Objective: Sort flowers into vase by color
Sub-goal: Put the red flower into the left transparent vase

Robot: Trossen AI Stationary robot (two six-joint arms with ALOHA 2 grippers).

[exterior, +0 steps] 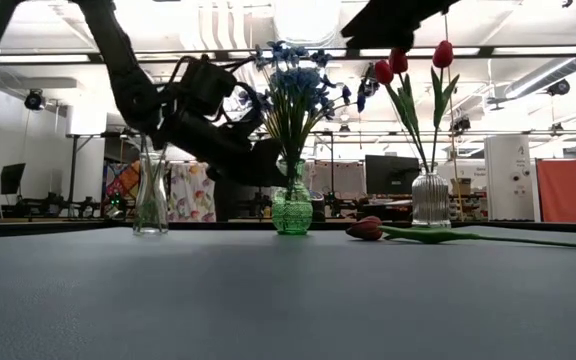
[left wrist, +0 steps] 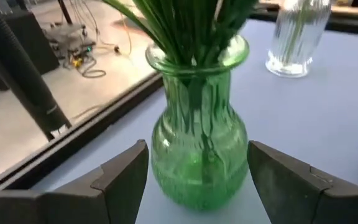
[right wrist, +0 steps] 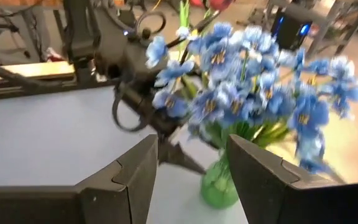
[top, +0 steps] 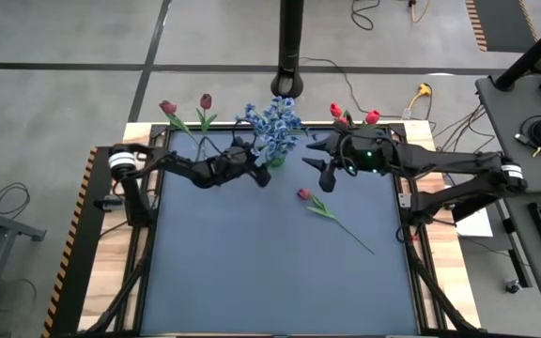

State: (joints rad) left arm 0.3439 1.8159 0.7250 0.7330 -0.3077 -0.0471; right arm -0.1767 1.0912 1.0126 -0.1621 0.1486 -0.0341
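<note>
Both arms at table's top centre, around the blue bouquet.
Left gripper (top: 255,169) spread apart beside green vase (left wrist: 197,140), holding nothing; right gripper (top: 316,156) also apart, empty, right of blue sprigs (top: 272,127). Red tulips (top: 353,116) upper right, maroon tulips (top: 187,104) upper left. One dark red tulip (top: 327,210) lies mid-table.

Green vase (left wrist: 197,155) fills the gap between left fingers (left wrist: 120,177).
</note>
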